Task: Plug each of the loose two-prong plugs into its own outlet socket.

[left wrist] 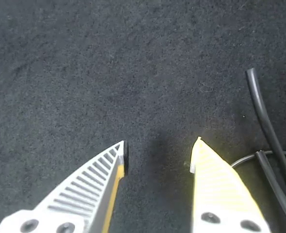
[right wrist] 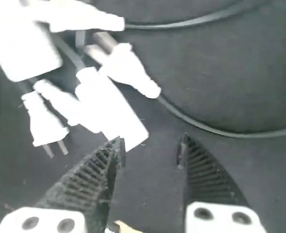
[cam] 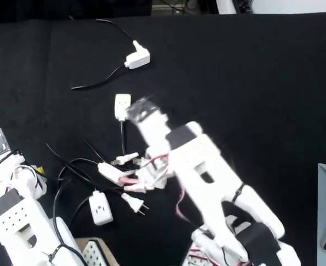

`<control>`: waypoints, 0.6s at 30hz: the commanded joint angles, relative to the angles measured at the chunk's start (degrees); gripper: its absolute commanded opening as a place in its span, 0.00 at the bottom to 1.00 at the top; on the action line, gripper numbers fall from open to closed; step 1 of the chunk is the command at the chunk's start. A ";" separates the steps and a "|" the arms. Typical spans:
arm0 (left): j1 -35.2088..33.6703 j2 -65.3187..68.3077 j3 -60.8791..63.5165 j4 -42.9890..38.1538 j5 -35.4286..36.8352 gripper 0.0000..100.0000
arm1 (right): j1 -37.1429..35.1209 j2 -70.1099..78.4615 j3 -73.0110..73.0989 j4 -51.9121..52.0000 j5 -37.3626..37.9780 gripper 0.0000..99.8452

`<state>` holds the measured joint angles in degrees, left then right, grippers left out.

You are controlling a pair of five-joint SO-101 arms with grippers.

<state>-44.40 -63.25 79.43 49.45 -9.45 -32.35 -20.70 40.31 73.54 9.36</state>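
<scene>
Plug point(cam: 132, 201) lies flat, prongs pointing toward the near right; both arms' jaws gape wide.

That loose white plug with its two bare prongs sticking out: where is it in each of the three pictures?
High view: the loose plug lies left of centre, low in the picture, prongs toward lower right.
Left wrist view: not in it.
Right wrist view: the loose plug lies beyond the black pincer.
Shared landmark: probably the white block beside it.

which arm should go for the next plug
right: the right claw is open with a loose plug just ahead; the left claw is over bare cloth with just cords nearby
</scene>
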 commanded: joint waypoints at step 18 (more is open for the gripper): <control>-0.13 -0.70 -0.48 -0.97 0.18 0.23 | -19.08 -0.66 3.21 -6.51 3.60 0.19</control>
<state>-44.40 -63.25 79.43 49.45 -9.45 -50.29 -20.88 42.33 69.76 12.44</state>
